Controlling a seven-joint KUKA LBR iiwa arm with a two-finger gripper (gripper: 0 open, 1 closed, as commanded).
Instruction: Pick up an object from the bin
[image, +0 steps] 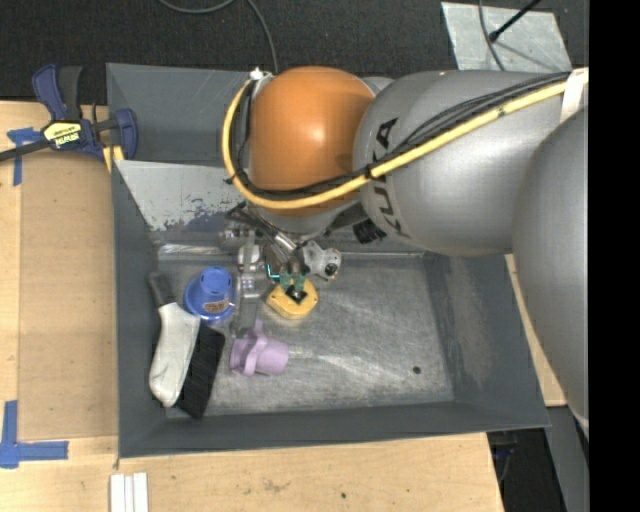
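— Is the gripper (268, 282) clenched or released?
— Cannot tell; the orange wrist cover (305, 125) hides too much. It hangs left of centre, between two things.
— Which?
— A yellow round piece (292, 302) just at its lower right, a blue cap (210, 292) just to its left. The yellow one looks nearer, I'd judge.
— Beyond them?
— A lavender piece (258, 354) below; a white brush with black bristles lies lower left.

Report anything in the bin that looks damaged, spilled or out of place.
Nothing looks spilled or broken. The one oddity is blue scuffing on the bin's back wall. The blue cap, yellow disc, lilac piece and white-and-black brush lie loose at the left.
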